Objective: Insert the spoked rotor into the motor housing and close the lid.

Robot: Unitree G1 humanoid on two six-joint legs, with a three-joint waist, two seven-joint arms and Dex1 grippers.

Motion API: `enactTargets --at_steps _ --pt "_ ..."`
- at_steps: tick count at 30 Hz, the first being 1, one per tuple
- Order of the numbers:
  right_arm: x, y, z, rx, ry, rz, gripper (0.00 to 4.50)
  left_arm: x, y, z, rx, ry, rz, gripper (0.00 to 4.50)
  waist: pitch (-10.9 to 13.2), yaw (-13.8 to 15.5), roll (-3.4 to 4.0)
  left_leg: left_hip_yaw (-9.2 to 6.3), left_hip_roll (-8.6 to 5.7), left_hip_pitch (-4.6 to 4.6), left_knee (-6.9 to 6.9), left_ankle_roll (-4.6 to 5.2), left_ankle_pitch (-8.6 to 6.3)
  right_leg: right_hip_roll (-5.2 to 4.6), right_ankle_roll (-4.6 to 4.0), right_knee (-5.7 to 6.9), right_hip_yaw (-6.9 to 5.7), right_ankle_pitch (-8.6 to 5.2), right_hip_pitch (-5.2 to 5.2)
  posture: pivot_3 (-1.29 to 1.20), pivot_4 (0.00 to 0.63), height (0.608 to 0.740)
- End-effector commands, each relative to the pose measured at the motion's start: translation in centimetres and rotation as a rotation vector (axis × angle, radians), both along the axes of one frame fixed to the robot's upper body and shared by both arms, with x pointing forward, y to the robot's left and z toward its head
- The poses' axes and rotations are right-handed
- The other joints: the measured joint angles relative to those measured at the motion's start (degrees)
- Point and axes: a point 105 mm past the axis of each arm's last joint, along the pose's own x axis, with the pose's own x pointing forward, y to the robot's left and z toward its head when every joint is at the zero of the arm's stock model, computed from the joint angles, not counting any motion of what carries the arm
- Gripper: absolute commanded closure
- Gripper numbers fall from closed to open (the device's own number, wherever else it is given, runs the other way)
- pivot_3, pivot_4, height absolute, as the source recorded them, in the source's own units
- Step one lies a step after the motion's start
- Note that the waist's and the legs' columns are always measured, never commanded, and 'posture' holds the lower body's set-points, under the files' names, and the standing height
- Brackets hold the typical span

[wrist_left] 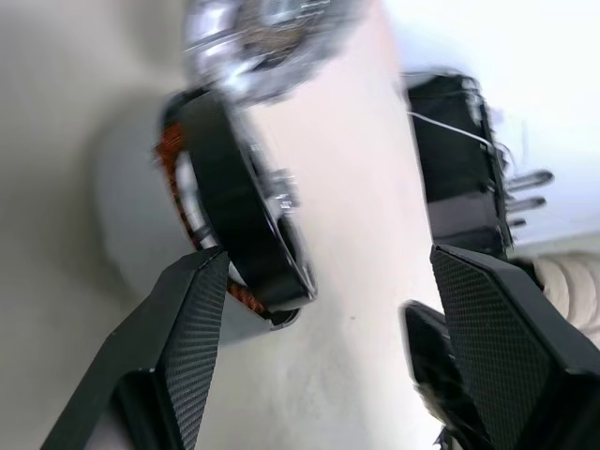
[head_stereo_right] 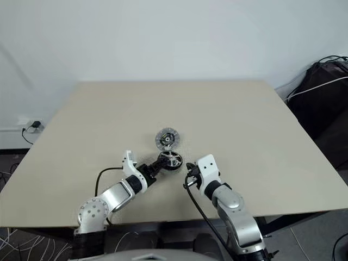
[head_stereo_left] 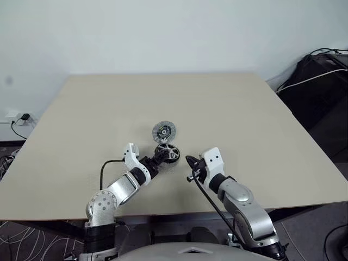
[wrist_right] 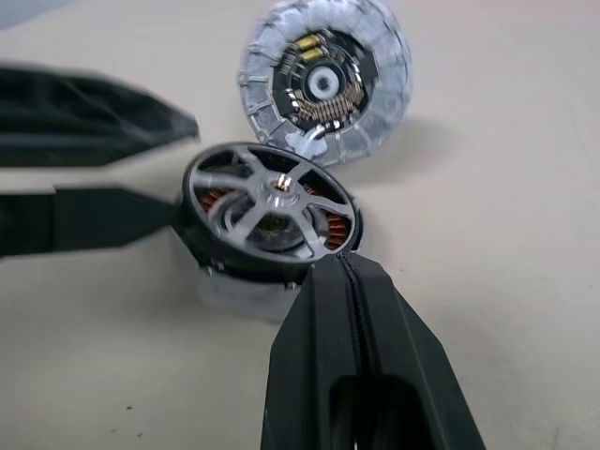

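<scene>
Now: left gripper (wrist_left: 319, 309) spread wide, one finger (wrist_left: 178, 347) beside the motor housing (wrist_right: 272, 272). Spoked rotor (wrist_right: 270, 202) seated in that housing on the table (head_stereo_left: 244, 119); lid (wrist_right: 323, 80) just behind. Right gripper (wrist_right: 352, 272) pressed shut, empty.

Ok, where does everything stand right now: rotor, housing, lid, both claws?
spoked rotor: seated in the housing, spokes up.
motor housing: on the table, uncovered, windings showing between the spokes.
lid: off, tilted up just beyond the housing.
left claw: open, holding nothing, one finger beside the housing.
right claw: shut, empty, tip just to the right of the housing, clear of it.
</scene>
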Motion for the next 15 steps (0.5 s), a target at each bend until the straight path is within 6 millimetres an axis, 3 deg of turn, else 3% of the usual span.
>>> enactTargets --at_steps 1,9,15 --pt "0.5 0.1 1.9 0.024 -0.075 0.003 4.5 -0.1 0.8 2.2 -0.008 -0.121 0.015 0.89 0.0 0.0 0.0 0.0 0.01 0.0 -0.02 0.02 0.01 0.0 -0.02 0.0 0.01 -0.01 -0.02 0.0 0.0 0.74" --pt "0.7 0.4 1.9 0.026 -0.074 0.021 4.5 -0.7 2.9 1.2 0.029 -0.08 0.079 0.89 0.0 0.0 0.01 -0.03 0.05 -0.03 -0.02 0.01 -0.02 -0.03 -0.02 0.0 -0.01 -0.07 -0.04 0.0 0.0 0.74" --pt "0.8 0.6 1.9 0.027 -0.075 0.027 4.5 -1.0 2.8 -1.0 0.139 0.007 0.073 0.89 0.0 0.1 0.01 -0.04 0.05 -0.02 -0.02 0.01 -0.02 -0.03 -0.01 0.0 -0.02 -0.06 -0.04 0.0 0.0 0.74"
